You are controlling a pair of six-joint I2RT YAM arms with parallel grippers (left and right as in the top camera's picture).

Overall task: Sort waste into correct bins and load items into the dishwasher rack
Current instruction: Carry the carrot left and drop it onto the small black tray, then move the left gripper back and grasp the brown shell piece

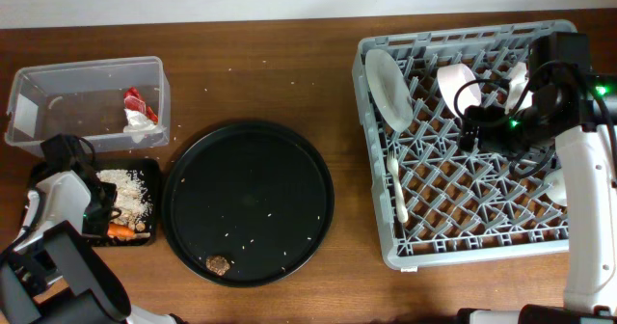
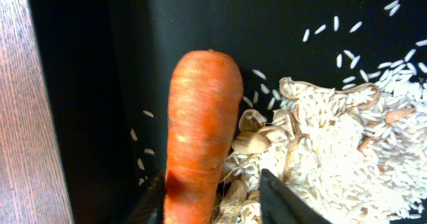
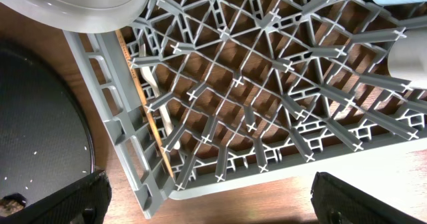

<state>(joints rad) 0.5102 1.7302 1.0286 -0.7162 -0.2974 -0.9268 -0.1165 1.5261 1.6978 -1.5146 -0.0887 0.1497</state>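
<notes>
An orange carrot (image 2: pixel 200 131) lies in the shallow black tray (image 2: pixel 87 84) beside pale food scraps (image 2: pixel 333 144). My left gripper (image 2: pixel 210 184) straddles it: the left finger touches the carrot, the right finger stands apart with a gap, so the jaws are open. From overhead, the carrot (image 1: pixel 122 232) sits at the tray's near edge under my left gripper (image 1: pixel 101 218). My right gripper (image 3: pixel 213 201) hangs wide open and empty over the grey dishwasher rack (image 3: pixel 267 84). The rack (image 1: pixel 386 237) holds a white plate (image 1: pixel 388 88), a fork (image 1: pixel 395 184) and cups.
The clear tub (image 1: pixel 87 78) holds a red wrapper (image 1: pixel 135 100) and white tissue (image 1: pixel 141 123). A large round black tray (image 1: pixel 248 201) in the middle carries a small brown bit (image 1: pixel 219 263) and scattered grains. The rack's front left corner is in view of my right wrist camera.
</notes>
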